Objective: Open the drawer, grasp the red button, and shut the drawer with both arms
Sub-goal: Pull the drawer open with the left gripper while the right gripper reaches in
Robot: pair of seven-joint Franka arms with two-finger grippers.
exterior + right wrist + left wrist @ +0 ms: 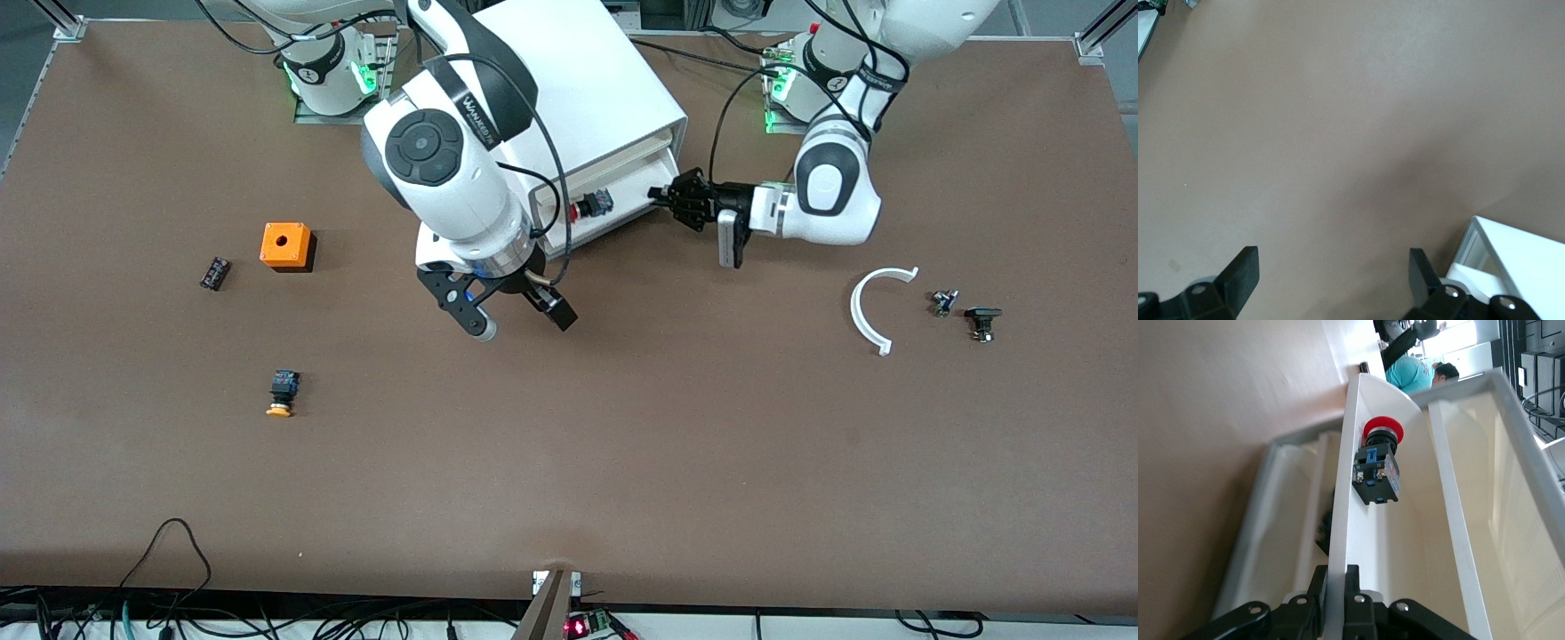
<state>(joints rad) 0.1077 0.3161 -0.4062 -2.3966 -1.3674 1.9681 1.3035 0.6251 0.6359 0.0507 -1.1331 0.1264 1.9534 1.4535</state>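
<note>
The drawer (633, 185) stands pulled out of the white cabinet (587, 80). The red-capped button (588, 208) lies on its side in the drawer, and it also shows in the left wrist view (1378, 463). My left gripper (662, 194) is shut on the drawer's thin white wall (1346, 487) at the end toward the left arm; in the left wrist view the gripper (1336, 579) pinches that wall from both sides. My right gripper (524, 324) is open and empty, over bare table just in front of the drawer. Its wrist view (1331, 267) shows only tabletop between the fingers.
An orange cube with a hole (285, 245), a small black part (214, 272) and an orange-yellow-capped button (282, 394) lie toward the right arm's end. A white curved piece (876, 307) and two small parts (944, 302) (982, 322) lie toward the left arm's end.
</note>
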